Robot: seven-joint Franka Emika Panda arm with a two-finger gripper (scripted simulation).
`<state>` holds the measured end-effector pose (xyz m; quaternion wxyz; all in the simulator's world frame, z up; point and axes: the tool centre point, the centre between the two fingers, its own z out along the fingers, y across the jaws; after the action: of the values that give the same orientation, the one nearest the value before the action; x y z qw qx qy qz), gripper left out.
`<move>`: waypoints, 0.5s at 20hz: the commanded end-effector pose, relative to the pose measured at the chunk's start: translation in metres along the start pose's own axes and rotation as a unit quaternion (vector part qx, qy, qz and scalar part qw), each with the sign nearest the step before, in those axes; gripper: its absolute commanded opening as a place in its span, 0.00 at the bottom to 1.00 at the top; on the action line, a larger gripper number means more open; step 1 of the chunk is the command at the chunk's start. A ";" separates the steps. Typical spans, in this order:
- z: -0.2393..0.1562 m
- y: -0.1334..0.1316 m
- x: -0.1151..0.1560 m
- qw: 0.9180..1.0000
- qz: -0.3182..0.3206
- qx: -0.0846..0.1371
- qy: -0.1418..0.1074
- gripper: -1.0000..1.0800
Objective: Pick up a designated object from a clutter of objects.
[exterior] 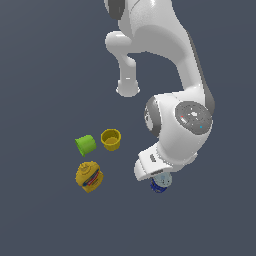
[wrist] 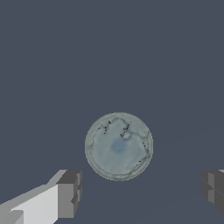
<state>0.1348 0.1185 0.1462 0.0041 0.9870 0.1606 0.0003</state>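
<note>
Hovering right over the blue can (exterior: 160, 184), gripper (wrist: 142, 192) spread wide, fingers (wrist: 70, 192) well apart and touching nothing. Seen from the wrist, silvery-white lid (wrist: 118, 146) round and face-on, off the line between the two pads. In the exterior view, mostly hidden under the white arm (exterior: 177, 132), well to the right of the clutter: green cup (exterior: 85, 144) on its side, yellow cup (exterior: 111, 139) upright just beside it, squat yellow bottle (exterior: 89, 177) below them.
</note>
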 end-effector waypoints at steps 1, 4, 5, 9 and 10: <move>0.010 -0.006 0.005 1.000 -0.005 0.002 0.001 0.96; 0.018 -0.010 0.009 1.000 -0.009 0.003 0.000 0.96; 0.020 -0.011 0.010 1.000 -0.010 0.004 0.000 0.96; 0.021 -0.012 0.010 1.000 -0.011 0.004 0.000 0.96; 0.021 -0.012 0.010 1.000 -0.011 0.004 0.000 0.96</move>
<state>0.1401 0.1330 0.1246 0.0002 0.9853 0.1711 -0.0008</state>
